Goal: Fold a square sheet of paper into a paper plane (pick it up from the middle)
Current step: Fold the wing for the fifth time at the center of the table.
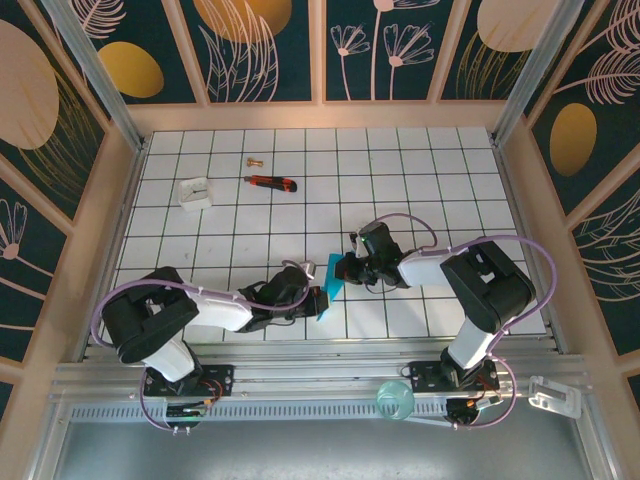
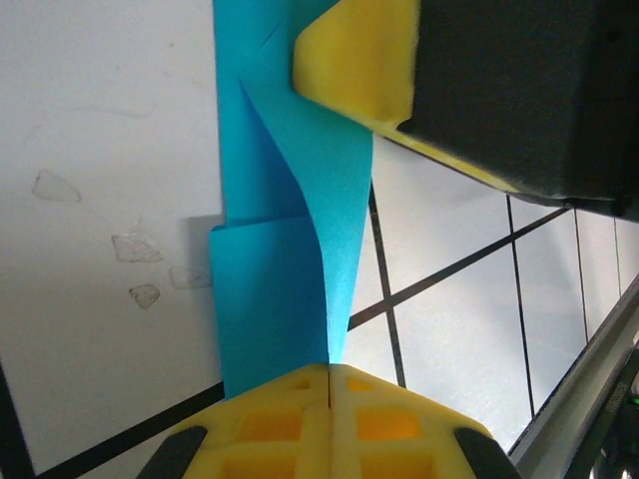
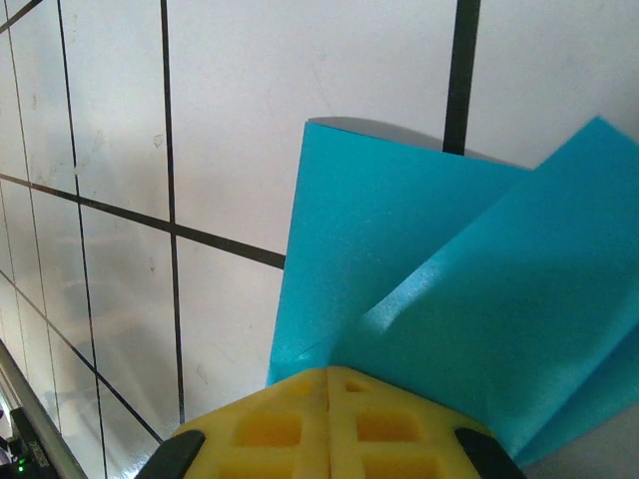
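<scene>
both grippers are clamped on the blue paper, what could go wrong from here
1. The left gripper and right gripper are both shut on the same thin folded sheet of paper; pulling apart or twisting could tear it.
2. The left grip seems to catch only a narrow tapering strip, so it may slip free.
3. In the right wrist view the layers splay apart, so the next crease could land crooked.

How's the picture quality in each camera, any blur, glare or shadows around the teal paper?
Top external: evenly lit, sharp, the teal paper small between the arms. Left wrist: paper crisp, the right tool's yellow finger close to the lens looks soft, grey shadow left of the paper. Right wrist: sharp, dark shadow along the paper's top edge.
</scene>
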